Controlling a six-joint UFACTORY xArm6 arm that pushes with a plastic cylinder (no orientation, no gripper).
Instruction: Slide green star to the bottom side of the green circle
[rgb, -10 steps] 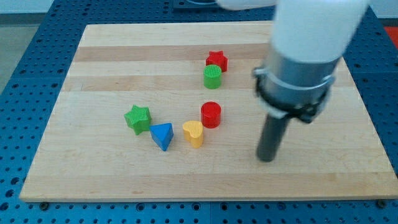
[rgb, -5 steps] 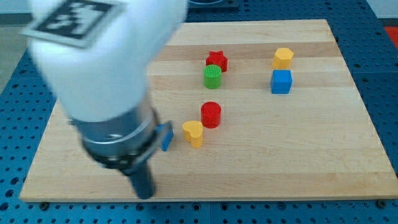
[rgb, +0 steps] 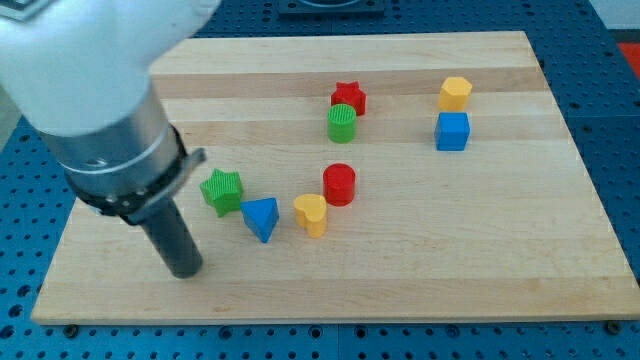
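The green star (rgb: 221, 190) lies on the wooden board at the view's left of centre. The green circle (rgb: 342, 123) stands further toward the view's top right, touching the red star (rgb: 349, 97) just above it. My tip (rgb: 186, 271) rests on the board below and slightly left of the green star, a short gap away from it. The blue triangle (rgb: 261, 217) sits right next to the green star at its lower right.
A yellow block (rgb: 312, 213) and a red circle (rgb: 340, 184) lie right of the green star and below the green circle. A yellow hexagon (rgb: 455, 93) and a blue cube (rgb: 452, 131) are at the view's upper right. The board (rgb: 450, 260) ends near the view's bottom.
The arm swept from the board's right side across to the left; my tip now stands below-left of the green star. No block has moved.
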